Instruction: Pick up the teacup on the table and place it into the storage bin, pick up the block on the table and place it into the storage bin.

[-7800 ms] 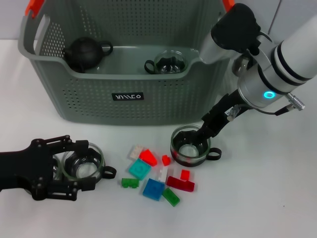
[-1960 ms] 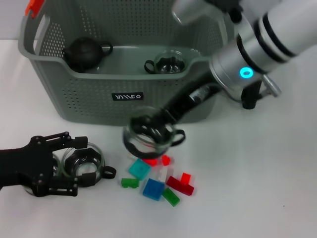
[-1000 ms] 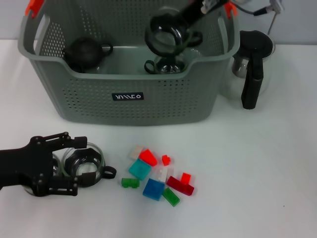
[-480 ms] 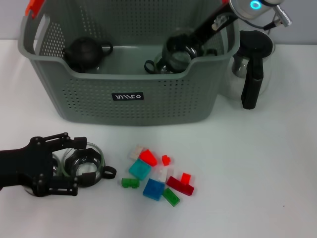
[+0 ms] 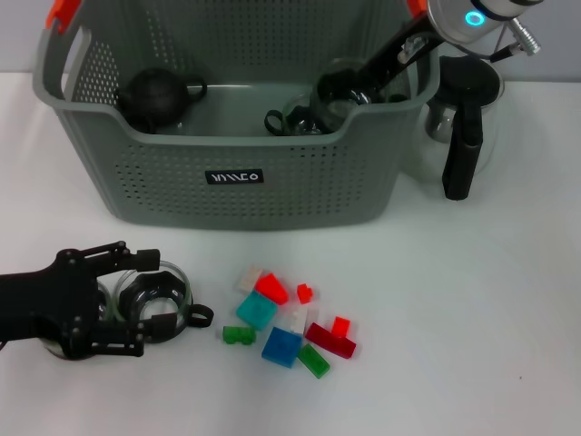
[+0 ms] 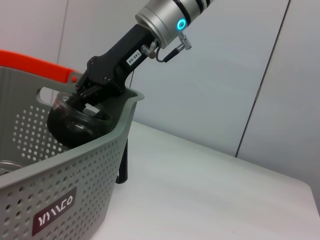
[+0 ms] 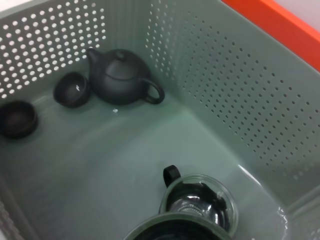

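Note:
The grey-green storage bin (image 5: pixel 227 182) stands at the back of the table. My right gripper (image 5: pixel 352 86) reaches down into its right end, shut on a glass teacup (image 5: pixel 334 91) held just inside the rim. The left wrist view shows that gripper (image 6: pixel 95 90) and its teacup (image 6: pixel 70 125) at the bin's wall (image 6: pixel 60 190). At the front left, my left gripper (image 5: pixel 127 304) hangs above the table, open, with a second glass teacup (image 5: pixel 163 304) below its fingers. Several coloured blocks (image 5: pixel 286 322) lie loose in front of the bin.
Inside the bin are a black teapot (image 5: pixel 154 95) (image 7: pixel 120 80), another glass cup (image 5: pixel 300 118) (image 7: pixel 200 202) and two small black cups (image 7: pixel 72 89). A glass kettle with a black handle (image 5: pixel 463 127) stands right of the bin.
My right gripper lifted the teacup off the table, carried it over the bin and lowered it into the right end. The left gripper has barely moved.

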`<state>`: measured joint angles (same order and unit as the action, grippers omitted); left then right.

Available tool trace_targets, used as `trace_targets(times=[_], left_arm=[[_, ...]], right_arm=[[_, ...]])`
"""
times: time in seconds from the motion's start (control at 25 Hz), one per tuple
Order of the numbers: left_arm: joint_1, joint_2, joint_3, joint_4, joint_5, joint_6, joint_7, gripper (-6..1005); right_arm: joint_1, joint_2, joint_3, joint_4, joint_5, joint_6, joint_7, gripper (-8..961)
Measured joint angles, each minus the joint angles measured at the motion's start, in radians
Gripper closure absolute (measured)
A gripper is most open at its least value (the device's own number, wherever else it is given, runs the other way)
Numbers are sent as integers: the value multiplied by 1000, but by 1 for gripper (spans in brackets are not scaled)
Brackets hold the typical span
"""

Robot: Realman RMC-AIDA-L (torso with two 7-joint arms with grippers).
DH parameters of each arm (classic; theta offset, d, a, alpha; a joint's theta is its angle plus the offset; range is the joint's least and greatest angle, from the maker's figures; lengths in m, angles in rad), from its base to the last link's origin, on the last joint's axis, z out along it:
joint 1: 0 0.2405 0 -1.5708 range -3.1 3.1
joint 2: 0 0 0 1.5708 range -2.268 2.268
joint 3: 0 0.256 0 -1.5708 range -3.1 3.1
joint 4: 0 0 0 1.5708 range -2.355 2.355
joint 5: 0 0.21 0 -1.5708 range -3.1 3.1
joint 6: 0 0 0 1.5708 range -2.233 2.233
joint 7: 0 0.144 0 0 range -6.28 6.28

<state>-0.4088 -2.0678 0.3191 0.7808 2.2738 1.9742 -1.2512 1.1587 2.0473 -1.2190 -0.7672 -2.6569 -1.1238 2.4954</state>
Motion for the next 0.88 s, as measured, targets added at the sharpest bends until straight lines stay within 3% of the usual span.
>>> trace_targets(times=[0.28, 0.88], left_arm=[[-6, 0, 0, -6, -1, -3, 0, 65], [-7, 3, 0, -6, 0, -8, -1, 64]], right_arm=[[35, 5, -1, 90, 0, 52, -30, 890], [44, 6, -5, 91, 0, 47, -32, 889]])
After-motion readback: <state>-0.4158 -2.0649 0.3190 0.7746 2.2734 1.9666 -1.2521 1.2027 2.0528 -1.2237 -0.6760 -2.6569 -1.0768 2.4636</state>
